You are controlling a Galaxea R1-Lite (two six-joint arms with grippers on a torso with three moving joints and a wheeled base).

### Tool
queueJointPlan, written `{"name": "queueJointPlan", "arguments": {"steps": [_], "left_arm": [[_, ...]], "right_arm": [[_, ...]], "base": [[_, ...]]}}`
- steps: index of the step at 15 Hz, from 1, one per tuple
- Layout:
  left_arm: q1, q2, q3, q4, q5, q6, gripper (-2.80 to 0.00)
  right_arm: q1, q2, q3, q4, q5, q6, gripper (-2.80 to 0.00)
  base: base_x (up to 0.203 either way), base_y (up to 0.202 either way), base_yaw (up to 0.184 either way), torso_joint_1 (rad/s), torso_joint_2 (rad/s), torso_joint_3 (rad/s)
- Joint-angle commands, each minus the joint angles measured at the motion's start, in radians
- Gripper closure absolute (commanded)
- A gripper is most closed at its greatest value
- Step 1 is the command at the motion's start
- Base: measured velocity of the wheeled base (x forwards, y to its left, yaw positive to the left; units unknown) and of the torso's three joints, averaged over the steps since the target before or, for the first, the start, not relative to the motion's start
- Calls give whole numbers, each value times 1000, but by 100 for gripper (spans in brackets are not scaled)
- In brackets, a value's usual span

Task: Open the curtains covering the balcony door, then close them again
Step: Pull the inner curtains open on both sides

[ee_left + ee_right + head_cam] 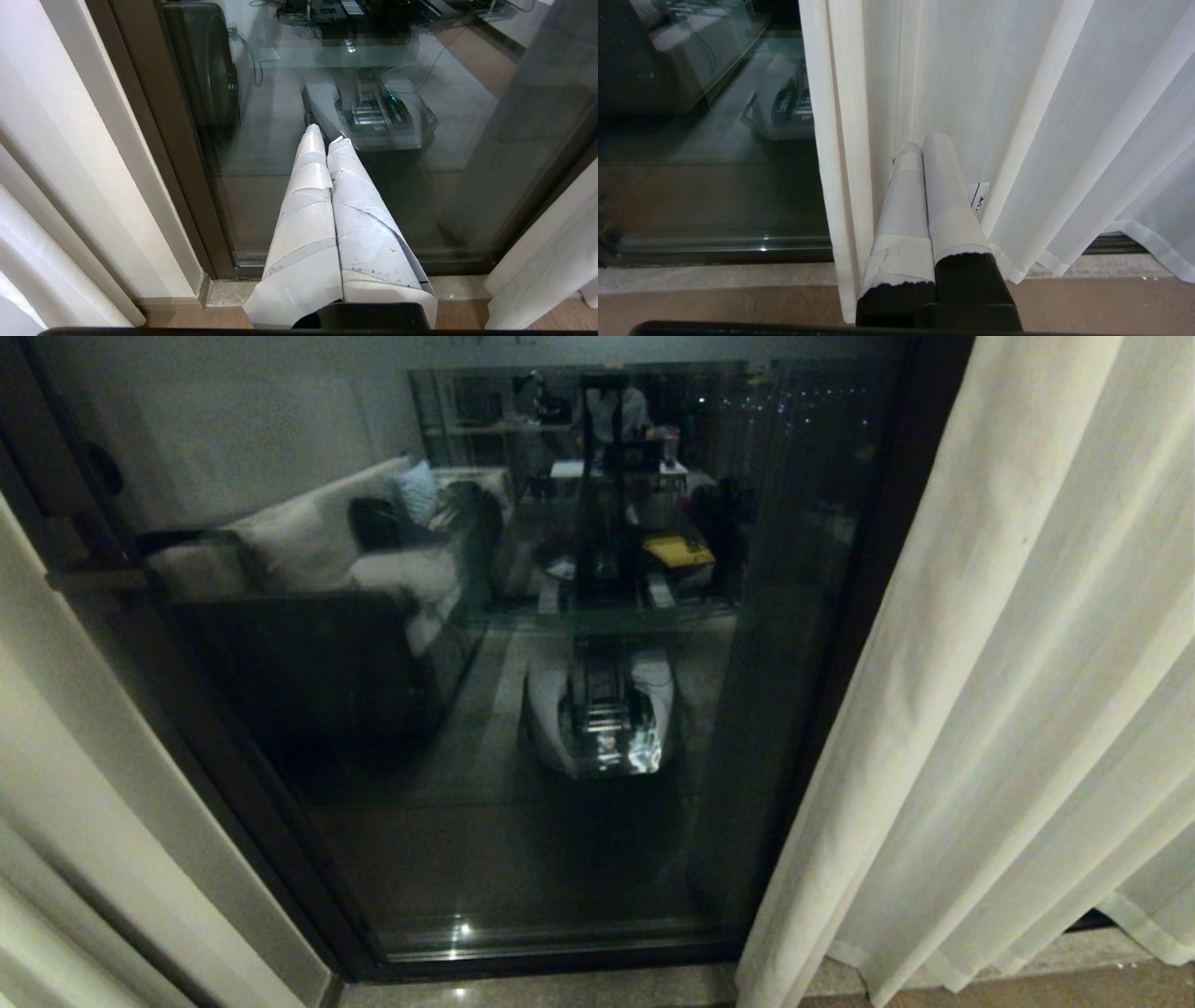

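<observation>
The balcony door (pixel 523 728) is a dark-framed glass pane that stands uncovered between the curtains. The right curtain (pixel 1008 663), cream and pleated, hangs beside the door frame down to the floor. The left curtain (pixel 37 933) shows only at the picture's left edge. Neither gripper is in the head view. My left gripper (pixel 325 135), with tape-wrapped fingers pressed together, points at the glass (pixel 280 154) and holds nothing. My right gripper (pixel 922 142) is shut and empty just in front of the right curtain (pixel 1017 116), near its inner hem (pixel 840 140).
The glass mirrors a sofa (pixel 308 541) and my own base (pixel 602 709). A lever handle (pixel 98 581) sits on the door's left frame. A stone sill (pixel 714 275) runs under the door, with wooden floor (pixel 714 303) in front. A white jamb (pixel 117 186) stands left of the frame.
</observation>
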Motion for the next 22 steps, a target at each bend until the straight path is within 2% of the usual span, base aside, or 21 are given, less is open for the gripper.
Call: {"name": "queueJointPlan", "arguments": {"steps": [1, 5, 6, 9, 11, 14, 17, 22], "left_arm": [[0, -2, 0, 0, 1, -1, 0], [0, -2, 0, 0, 1, -1, 0], [0, -2, 0, 0, 1, -1, 0], [0, -2, 0, 0, 1, -1, 0], [0, -2, 0, 0, 1, -1, 0], [0, -2, 0, 0, 1, -1, 0], [0, -2, 0, 0, 1, -1, 0], [0, -2, 0, 0, 1, -1, 0]], "right_arm": [[0, 0, 0, -1, 17, -20, 0], [1, -1, -4, -10, 56, -158, 0], [1, 3, -14, -4, 58, -170, 0], [1, 20, -26, 1, 67, -176, 0], [0, 37, -84, 14, 158, -170, 0], [1, 72, -180, 82, 173, -169, 0], [1, 201, -284, 86, 174, -169, 0], [1, 501, -543, 89, 182, -169, 0]], "base": [[0, 0, 0, 0, 0, 0], [0, 0, 0, 0, 0, 0], [0, 0, 0, 0, 0, 0], [0, 0, 0, 0, 0, 0], [0, 0, 0, 0, 0, 0], [0, 0, 0, 0, 0, 0], [0, 0, 0, 0, 0, 0], [0, 0, 0, 0, 0, 0]]}}
